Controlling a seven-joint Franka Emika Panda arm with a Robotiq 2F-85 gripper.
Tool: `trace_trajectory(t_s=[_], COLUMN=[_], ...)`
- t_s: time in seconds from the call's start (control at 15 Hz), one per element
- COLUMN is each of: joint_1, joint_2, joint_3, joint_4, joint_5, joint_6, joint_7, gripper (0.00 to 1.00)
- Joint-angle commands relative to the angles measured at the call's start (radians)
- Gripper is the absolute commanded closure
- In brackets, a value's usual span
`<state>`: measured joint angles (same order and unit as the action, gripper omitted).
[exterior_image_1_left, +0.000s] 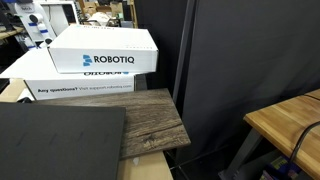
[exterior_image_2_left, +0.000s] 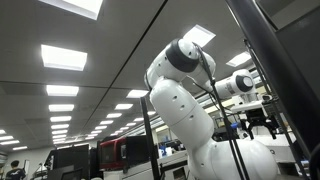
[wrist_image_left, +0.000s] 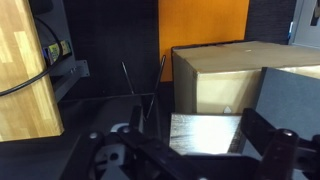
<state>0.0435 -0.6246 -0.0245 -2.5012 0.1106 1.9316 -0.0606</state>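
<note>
In the wrist view my gripper (wrist_image_left: 195, 152) is open and empty, its dark fingers spread at the bottom of the frame. Below and between them lies a wood-grain board (wrist_image_left: 205, 133) with strong glare. Just beyond it stands a pale box (wrist_image_left: 215, 70), with a grey box face (wrist_image_left: 295, 95) to its right. In an exterior view the same board lies in front of a white Robotiq box (exterior_image_1_left: 105, 50) stacked on a wider white box (exterior_image_1_left: 80, 87); the gripper is out of that view. The white arm (exterior_image_2_left: 185, 100) shows from below in an exterior view, its gripper hanging at the right.
A dark flat panel (exterior_image_1_left: 55, 140) covers the near left. A black curtain (exterior_image_1_left: 240, 60) hangs behind the board. A light wooden table (exterior_image_1_left: 285, 120) with a black cable (exterior_image_1_left: 305, 135) stands right; it also shows in the wrist view (wrist_image_left: 20, 70). An orange panel (wrist_image_left: 203, 25) is behind the boxes.
</note>
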Motion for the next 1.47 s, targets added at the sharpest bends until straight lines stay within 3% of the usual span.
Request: trace_trajectory(t_s=[0.0, 1.07, 1.13, 1.27, 1.33, 1.4], joint_1=[-0.003, 0.001, 0.001, 0.002, 0.001, 0.002], joint_2=[0.001, 0.0, 0.0, 0.0, 0.0, 0.0], joint_3=[0.003, -0.001, -0.001, -0.001, -0.001, -0.001], joint_4=[0.002, 0.0, 0.0, 0.0, 0.0, 0.0], joint_5=[0.006, 0.018, 0.019, 0.022, 0.019, 0.019], joint_6=[-0.003, 0.003, 0.004, 0.002, 0.003, 0.003], joint_7=[-0.006, -0.01, -0.011, -0.008, -0.011, -0.011], gripper=[0.0, 0.0, 0.25, 0.34, 0.09, 0.08])
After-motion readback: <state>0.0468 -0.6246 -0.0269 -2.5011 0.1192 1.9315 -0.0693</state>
